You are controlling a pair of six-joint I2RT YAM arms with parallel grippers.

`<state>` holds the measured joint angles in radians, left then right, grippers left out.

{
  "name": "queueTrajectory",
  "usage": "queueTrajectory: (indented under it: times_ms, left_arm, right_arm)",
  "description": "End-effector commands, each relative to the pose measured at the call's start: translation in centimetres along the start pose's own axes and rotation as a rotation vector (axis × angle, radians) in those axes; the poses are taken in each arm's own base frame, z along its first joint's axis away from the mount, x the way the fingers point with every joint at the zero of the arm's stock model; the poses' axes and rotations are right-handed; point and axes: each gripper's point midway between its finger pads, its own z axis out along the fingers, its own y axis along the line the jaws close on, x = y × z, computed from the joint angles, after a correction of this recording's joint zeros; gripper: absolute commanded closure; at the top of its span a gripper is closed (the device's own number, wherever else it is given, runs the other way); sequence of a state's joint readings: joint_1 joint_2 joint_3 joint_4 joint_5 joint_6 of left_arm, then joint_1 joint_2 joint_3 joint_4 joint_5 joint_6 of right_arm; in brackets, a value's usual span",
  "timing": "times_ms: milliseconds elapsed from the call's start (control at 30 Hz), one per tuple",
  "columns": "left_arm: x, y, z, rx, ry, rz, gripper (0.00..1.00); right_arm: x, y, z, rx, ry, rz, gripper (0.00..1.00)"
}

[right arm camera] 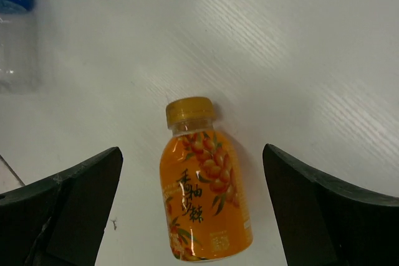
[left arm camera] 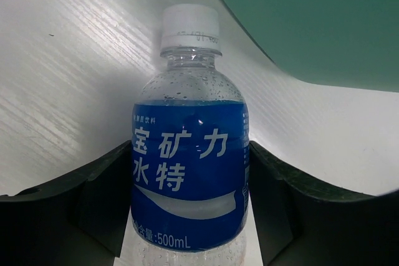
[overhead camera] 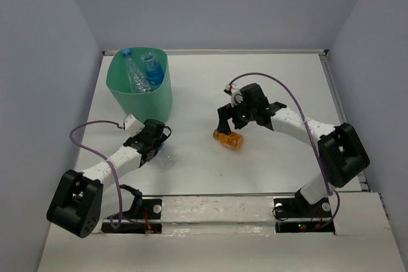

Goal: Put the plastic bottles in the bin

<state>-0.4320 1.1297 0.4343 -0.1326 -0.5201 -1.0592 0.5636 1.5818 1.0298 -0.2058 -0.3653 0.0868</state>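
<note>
Two plastic bottles (overhead camera: 141,73) lie inside the bin (overhead camera: 162,103) at the upper left of the overhead view. Just below it, the left gripper (left arm camera: 190,147) closes on a blue-labelled bottle (left arm camera: 190,179) on the table (overhead camera: 287,93). At centre, the right gripper (right arm camera: 193,160) gapes wide astride the orange bottle (right arm camera: 202,191), touching neither side.

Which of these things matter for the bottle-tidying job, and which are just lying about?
Job: mint-green bin; two bottles inside it; blue-labelled bottle; orange bottle.
Just there: table; purple cables.
</note>
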Motion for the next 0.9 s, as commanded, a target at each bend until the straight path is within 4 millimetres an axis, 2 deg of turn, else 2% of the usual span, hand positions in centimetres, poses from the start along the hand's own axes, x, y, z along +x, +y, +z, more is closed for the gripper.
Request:
queueTrajectory:
  times_ms: [0,100,267,433,500,600,633,700,767,800,867]
  left_arm:
    - [-0.2,-0.3,0.6,-0.002,-0.022,0.027,0.29]
    - [0.0,-0.4,0.6,0.004,-0.011,0.045,0.35]
    - [-0.5,-1.2,-0.2,0.058,-0.011,0.061,0.44]
    - [-1.4,-4.7,-2.7,0.215,0.018,0.112,0.48]
    - [-1.4,-5.7,-3.8,0.265,0.031,0.144,0.49]
    - [-2.1,-7.0,-5.9,0.351,0.016,0.160,0.49]
    - [-2.8,-8.2,-7.5,0.415,-0.003,0.157,0.49]
    - [-4.9,-9.9,-10.4,0.514,-0.064,0.172,0.50]
    - [-6.3,-11.0,-12.7,0.577,-0.106,0.184,0.50]
    - [-8.2,-11.7,-14.6,0.622,-0.156,0.178,0.50]
    - [-10.4,-12.3,-16.5,0.651,-0.219,0.162,0.50]
  right_arm:
    - [1.3,-0.6,-0.9,0.061,0.053,0.026,0.00]
    - [3.1,-1.4,-0.5,0.096,0.112,0.054,0.00]
    - [5.6,-1.7,0.4,0.082,0.195,0.073,0.00]
    - [7.1,-0.3,1.8,0.061,0.271,0.049,0.01]
    - [7.6,0.4,2.3,0.061,0.282,0.035,0.05]
    - [7.7,0.6,2.6,0.079,0.275,0.033,0.11]
    - [7.6,0.6,2.6,0.082,0.270,0.036,0.16]
    - [6.9,0.6,2.5,0.096,0.242,0.041,0.27]
    - [6.3,0.6,2.5,0.097,0.215,0.047,0.32]
    - [6.0,1.1,2.5,0.092,0.201,0.040,0.35]
    - [5.4,1.0,2.4,0.101,0.181,0.043,0.40]
